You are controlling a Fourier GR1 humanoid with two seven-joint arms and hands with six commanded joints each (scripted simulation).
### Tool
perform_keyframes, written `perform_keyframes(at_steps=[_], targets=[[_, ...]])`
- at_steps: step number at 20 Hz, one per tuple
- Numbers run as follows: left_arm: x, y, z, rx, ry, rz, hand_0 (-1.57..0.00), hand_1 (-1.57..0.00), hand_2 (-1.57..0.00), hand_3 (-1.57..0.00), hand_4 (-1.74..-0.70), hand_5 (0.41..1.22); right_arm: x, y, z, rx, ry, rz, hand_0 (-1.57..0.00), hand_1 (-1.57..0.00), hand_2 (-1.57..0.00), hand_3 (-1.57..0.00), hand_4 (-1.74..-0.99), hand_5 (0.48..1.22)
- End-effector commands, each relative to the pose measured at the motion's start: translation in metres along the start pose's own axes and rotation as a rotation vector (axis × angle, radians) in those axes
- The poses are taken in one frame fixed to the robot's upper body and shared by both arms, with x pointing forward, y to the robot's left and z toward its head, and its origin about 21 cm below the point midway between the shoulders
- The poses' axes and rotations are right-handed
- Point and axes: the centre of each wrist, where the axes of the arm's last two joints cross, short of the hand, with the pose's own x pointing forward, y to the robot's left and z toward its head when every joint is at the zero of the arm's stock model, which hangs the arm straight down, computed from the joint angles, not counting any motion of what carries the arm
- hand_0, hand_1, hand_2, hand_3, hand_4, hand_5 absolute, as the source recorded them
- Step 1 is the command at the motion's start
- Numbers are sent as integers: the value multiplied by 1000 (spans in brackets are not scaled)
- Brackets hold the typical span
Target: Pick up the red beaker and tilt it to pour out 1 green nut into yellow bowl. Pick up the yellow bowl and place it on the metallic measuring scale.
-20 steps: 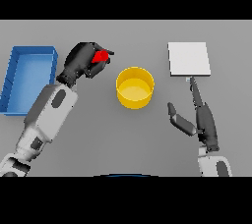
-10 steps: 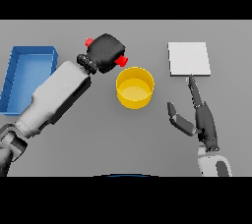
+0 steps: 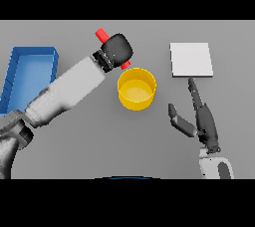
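My left hand (image 3: 117, 48) is shut on the red beaker (image 3: 102, 35), which is tilted so that one red end sticks out up-left and the other (image 3: 125, 64) points down toward the yellow bowl (image 3: 136, 88). The hand hides most of the beaker, and it hovers just above the bowl's far-left rim. No green nut shows in the bowl or in the air. The flat, pale metallic scale (image 3: 191, 59) lies at the right rear. My right hand (image 3: 199, 116) is open, fingers straight, resting right of the bowl and just in front of the scale.
A blue bin (image 3: 29, 76) stands at the left edge of the grey table, beside my left forearm.
My left arm lifted the beaker and carried it right, from near the bin to the bowl's rim, tipping it over. The right hand has not moved.
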Motion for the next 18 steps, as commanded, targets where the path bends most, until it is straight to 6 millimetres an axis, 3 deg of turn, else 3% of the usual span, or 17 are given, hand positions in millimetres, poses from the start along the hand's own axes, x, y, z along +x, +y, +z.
perform_keyframes(at_steps=[1,10,18], targets=[[0,3,-1,3,-4,-31,-1571,-1571,-1571,-1571,-1723,1220,-1,1,0,4,2,-8,1,1,1,1,-1063,697],[29,12,-7,39,-11,-263,-1571,-1571,-1571,-1571,-1736,1221,-2,5,1,-19,7,-12,1,1,1,1,-1065,684],[40,34,-16,-33,-44,-567,-1571,-1571,-1571,-1571,-1732,1221,-1,4,-5,-27,-8,23,1,1,1,1,-1059,672]])
